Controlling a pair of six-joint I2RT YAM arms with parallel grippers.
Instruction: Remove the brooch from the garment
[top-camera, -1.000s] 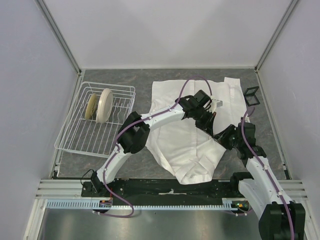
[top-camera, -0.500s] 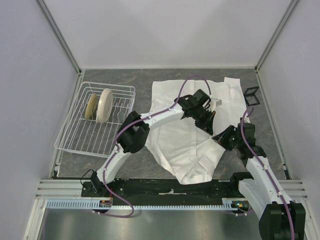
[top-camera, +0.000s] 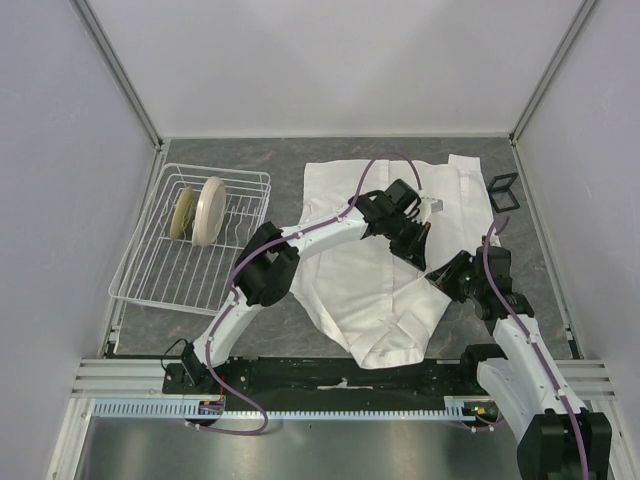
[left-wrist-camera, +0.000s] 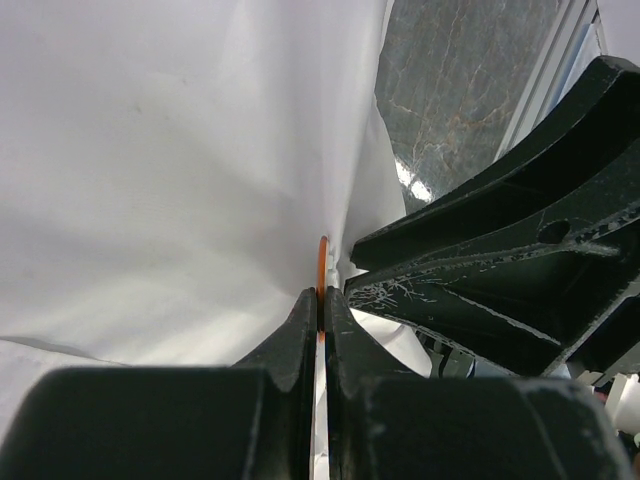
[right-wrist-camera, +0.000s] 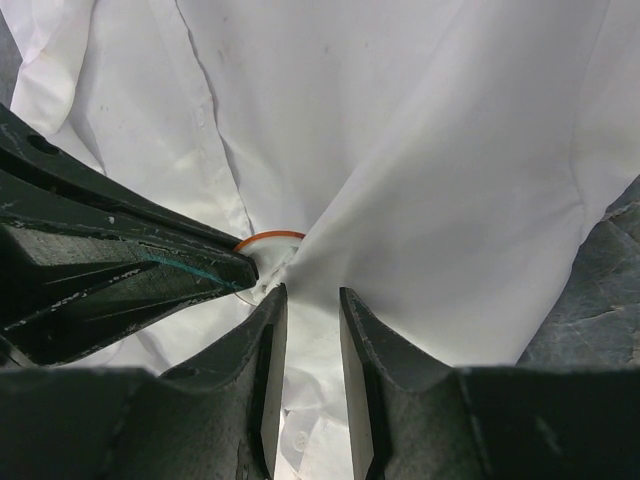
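Observation:
The white shirt (top-camera: 350, 285) lies spread on the table's middle. My left gripper (top-camera: 418, 238) reaches over it and is shut edge-on on the brooch (left-wrist-camera: 322, 262), a thin disc with an orange-brown rim. In the left wrist view the gripper (left-wrist-camera: 321, 296) holds the disc against lifted cloth (left-wrist-camera: 180, 150). In the right wrist view the brooch (right-wrist-camera: 268, 240) sits where the shirt (right-wrist-camera: 420, 130) tents up into a peak. My right gripper (right-wrist-camera: 312, 292) is just below that peak, jaws a little apart, with nothing held. From above it (top-camera: 438, 272) is just near-right of the left one.
A white wire dish rack (top-camera: 150, 275) with two cream plates (top-camera: 210, 208) stands at the left. A small black wire-frame stand (top-camera: 503, 190) sits at the far right by the shirt's sleeve. The left gripper's fingers (right-wrist-camera: 130, 270) crowd the right wrist view.
My right gripper has drawn back slightly toward the near right, away from the left gripper. The left gripper has stayed nearly still on the brooch.

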